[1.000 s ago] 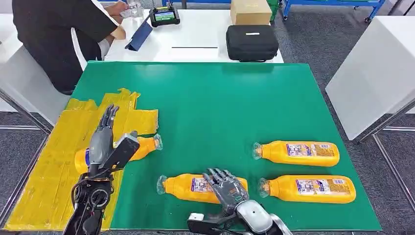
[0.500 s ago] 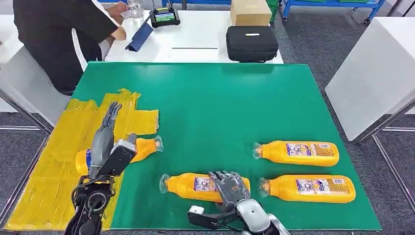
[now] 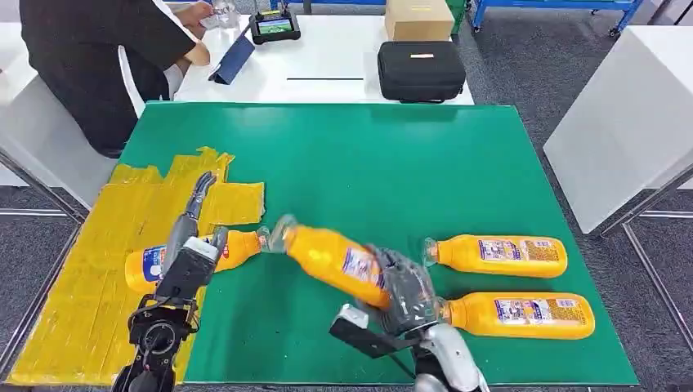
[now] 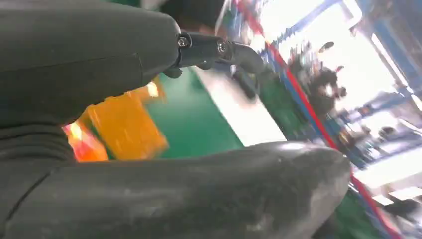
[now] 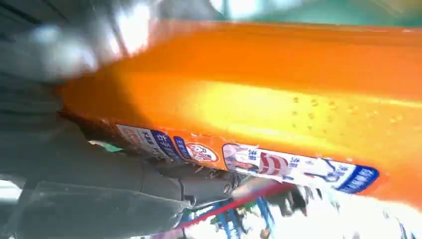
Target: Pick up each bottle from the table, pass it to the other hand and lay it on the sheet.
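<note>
Your right hand (image 3: 406, 287) grips the lifted bottle (image 3: 331, 256); bring it toward the left edge of the table (image 3: 392, 155), where the left hand (image 3: 190, 245) waits with straight, empty fingers.

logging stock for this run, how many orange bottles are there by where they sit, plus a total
Held in the right robot hand, lifted off the table: 1, the raised bottle
Lying on the yellow sheet: 1, the sheet bottle
Lying on the green mat: 2, the far bottle and the near bottle
Total: 4 bottles
</note>
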Controlling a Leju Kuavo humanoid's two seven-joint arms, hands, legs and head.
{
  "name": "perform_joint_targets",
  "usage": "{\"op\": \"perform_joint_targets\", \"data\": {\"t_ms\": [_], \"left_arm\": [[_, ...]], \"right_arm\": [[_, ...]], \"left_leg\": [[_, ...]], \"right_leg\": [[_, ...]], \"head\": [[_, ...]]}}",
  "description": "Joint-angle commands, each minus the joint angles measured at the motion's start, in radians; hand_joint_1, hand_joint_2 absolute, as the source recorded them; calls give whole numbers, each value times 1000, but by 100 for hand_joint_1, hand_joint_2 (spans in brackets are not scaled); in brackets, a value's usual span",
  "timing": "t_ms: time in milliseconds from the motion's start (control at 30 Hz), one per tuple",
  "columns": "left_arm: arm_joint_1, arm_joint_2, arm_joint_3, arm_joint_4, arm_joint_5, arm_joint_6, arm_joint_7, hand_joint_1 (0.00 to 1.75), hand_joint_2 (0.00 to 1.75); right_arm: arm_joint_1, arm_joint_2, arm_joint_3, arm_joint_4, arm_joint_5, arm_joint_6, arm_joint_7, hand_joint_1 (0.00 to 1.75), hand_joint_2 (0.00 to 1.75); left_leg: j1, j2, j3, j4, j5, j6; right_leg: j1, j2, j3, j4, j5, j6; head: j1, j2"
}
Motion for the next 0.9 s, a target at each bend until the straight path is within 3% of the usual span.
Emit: {"op": "perform_joint_targets", "data": {"t_ms": [33, 133, 233, 367, 533, 900], "left_arm": [[-62, -6, -90, 154, 185, -108, -10, 0, 175], [-85, -14, -159, 193, 242, -131, 12, 0, 175], [-65, -3, -206, 164, 337, -192, 32, 0, 175], [-49, 9, -234, 130, 415, -233, 44, 0, 175], [-50, 7, -277, 117, 520, -303, 60, 0, 175], [-32, 13, -341, 105, 550, -343, 56, 0, 175]], "right_arm": [[25, 112, -235, -178, -455, -113, -287, 175, 175], [11, 125, -266, -188, -621, -175, -369, 175, 175], [-10, 128, -286, -142, -760, -141, -361, 175, 175], [-31, 127, -289, -93, -805, -120, -364, 175, 175], [-57, 124, -273, -54, -821, -100, -355, 175, 175], [-16, 106, -189, -24, -794, -45, -359, 175, 175]], "left_leg": [[0, -3, 1, 0, 0, -2], [-1, -2, -1, 0, 1, -2], [1, -3, 0, 0, 0, -4], [1, 2, 1, 0, -1, -3], [1, 1, 1, -1, -1, -4], [1, 1, 1, -1, -1, -3]], "right_leg": [[0, -4, 2, 0, -1, 0], [-1, -4, 0, 1, -1, 0], [1, -6, 2, 0, -2, 0], [1, 0, 1, -1, 0, 0], [1, -1, 2, -1, -1, 0], [1, -1, 2, -1, -1, 0]], "head": [[0, 0], [0, 0], [0, 0], [0, 0], [0, 0], [0, 0]]}}
